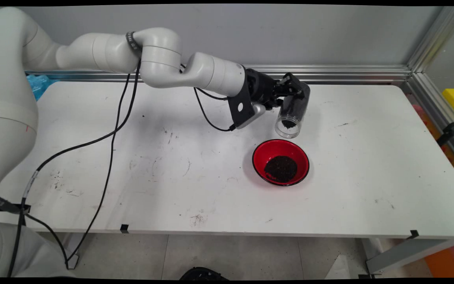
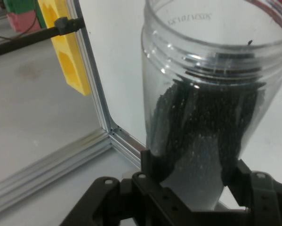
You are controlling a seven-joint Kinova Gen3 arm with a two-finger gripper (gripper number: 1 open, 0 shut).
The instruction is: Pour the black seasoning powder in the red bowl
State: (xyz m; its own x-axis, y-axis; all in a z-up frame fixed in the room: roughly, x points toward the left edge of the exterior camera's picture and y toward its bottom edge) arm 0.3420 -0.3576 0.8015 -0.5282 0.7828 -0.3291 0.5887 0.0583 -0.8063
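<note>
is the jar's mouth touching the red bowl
Apart. In the main view the clear jar, tilted mouth-down in the pincer, hangs above and behind the red bowl, with white table showing between jar mouth and bowl rim.

white table point(image 1: 172, 177) | red bowl point(image 1: 264, 152) of dark grains point(image 1: 281, 168)

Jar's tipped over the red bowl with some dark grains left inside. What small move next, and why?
Probably tip the jar a little steeper. The gripper holds it mouth-down above the far rim of the red bowl, which already holds a pile of dark grains, yet grains still cling inside the jar.
</note>
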